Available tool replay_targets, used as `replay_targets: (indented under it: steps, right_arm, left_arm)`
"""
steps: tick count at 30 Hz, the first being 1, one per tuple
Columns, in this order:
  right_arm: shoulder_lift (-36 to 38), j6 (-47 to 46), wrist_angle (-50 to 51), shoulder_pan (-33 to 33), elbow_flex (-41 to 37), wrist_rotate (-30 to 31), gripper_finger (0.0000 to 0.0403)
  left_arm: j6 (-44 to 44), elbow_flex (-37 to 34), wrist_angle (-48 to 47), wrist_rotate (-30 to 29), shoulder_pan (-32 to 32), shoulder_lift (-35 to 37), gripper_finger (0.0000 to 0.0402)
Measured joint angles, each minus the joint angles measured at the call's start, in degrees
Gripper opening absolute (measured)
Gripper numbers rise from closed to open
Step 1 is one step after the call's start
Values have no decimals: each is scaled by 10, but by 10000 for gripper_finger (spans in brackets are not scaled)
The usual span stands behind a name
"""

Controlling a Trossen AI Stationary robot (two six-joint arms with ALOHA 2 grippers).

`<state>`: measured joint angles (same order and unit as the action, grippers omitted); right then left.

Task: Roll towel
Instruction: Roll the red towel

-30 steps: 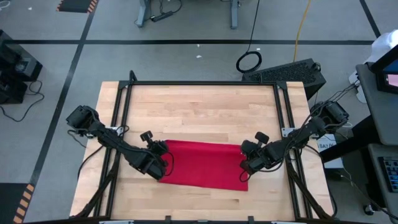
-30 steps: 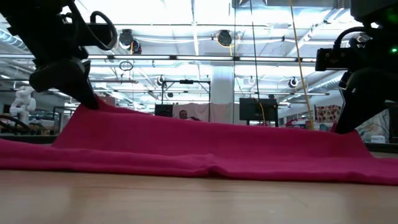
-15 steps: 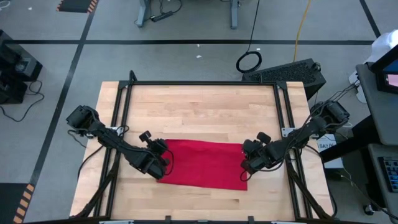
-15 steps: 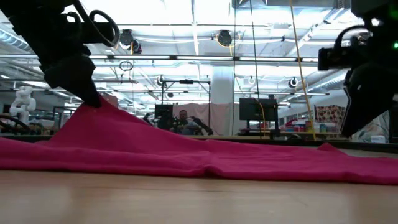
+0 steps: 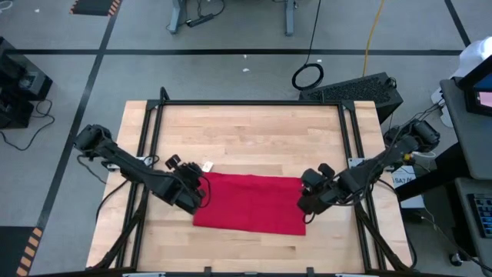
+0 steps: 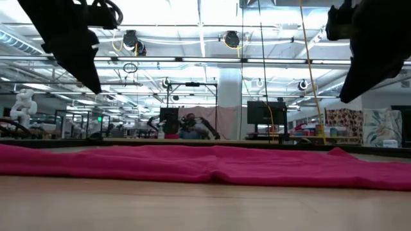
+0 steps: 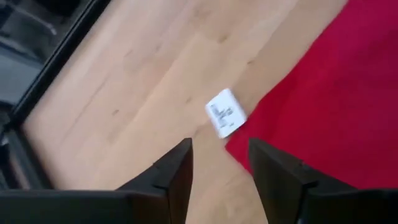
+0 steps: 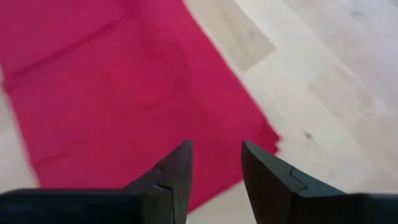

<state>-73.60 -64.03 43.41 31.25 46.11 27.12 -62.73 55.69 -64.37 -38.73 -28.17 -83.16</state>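
Note:
The red towel (image 5: 250, 201) lies flat on the wooden table, a low wrinkled strip in the low view (image 6: 205, 163). Its white tag (image 7: 225, 112) sticks out on the wood at the far left corner (image 5: 206, 166). My left gripper (image 5: 192, 188) hangs open above that corner, clear of the cloth (image 6: 96, 86). My right gripper (image 5: 307, 201) hangs open above the towel's right edge (image 8: 249, 118), also clear (image 6: 343, 99). In each wrist view both fingers stand apart with nothing between them (image 7: 219, 165) (image 8: 216, 165).
A black metal frame (image 5: 254, 102) runs around the table's far and side edges. Bare wood (image 5: 254, 138) lies beyond the towel, and a narrower strip (image 5: 246, 250) lies near the front edge. People show far off in the room behind (image 6: 186, 125).
Both grippers have opened and let go of the towel, the right one first, then the left. Both have gone up. The towel's raised far edge has dropped, and the cloth now lies flat on the table.

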Motion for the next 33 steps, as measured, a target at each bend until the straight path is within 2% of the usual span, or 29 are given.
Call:
replay_targets:
  steps: [5, 8, 10, 12, 15, 17, 22, 24, 26, 29, 31, 33]
  right_arm:
    - [0, -7, -48, 16, 0, -1, 118]
    - [0, -13, -69, 22, 0, -1, 113]
    - [2, -7, -91, 20, 0, -2, 109]
    - [10, 9, -117, 13, 0, -11, 105]
    - [21, 37, -146, 1, 0, -46, 100]
    - [25, 41, -153, -2, 0, -58, 97]
    - [26, 57, -172, -6, 0, -60, 84]
    - [23, 72, -185, -7, 0, -60, 76]
    - [22, 78, -193, -2, 0, -37, 62]
    - [22, 92, -224, 20, 0, 57, 31]
    - [22, 124, -259, 33, -8, 96, 10]
    - [22, 158, -300, 40, -22, 100, 5]
  left_arm:
    - [-57, -9, 5, 11, 27, 52, 164]
    - [-59, -34, 87, 21, 39, 73, 164]
    - [-48, -56, 163, 49, 47, 79, 164]
    - [-9, -72, 247, 96, 55, 80, 164]
    - [48, -75, 325, 149, 62, 79, 164]
    - [86, -75, 371, 153, 66, 77, 164]
    - [257, -74, 451, 139, 69, 77, 164]
    - [274, -75, 459, 122, 70, 77, 164]
    - [214, -72, 460, 117, 70, 77, 164]
    - [100, -72, 486, 118, 68, 76, 164]
    - [103, -72, 521, 127, 61, 75, 163]
    - [144, -71, 550, 137, 50, 69, 155]
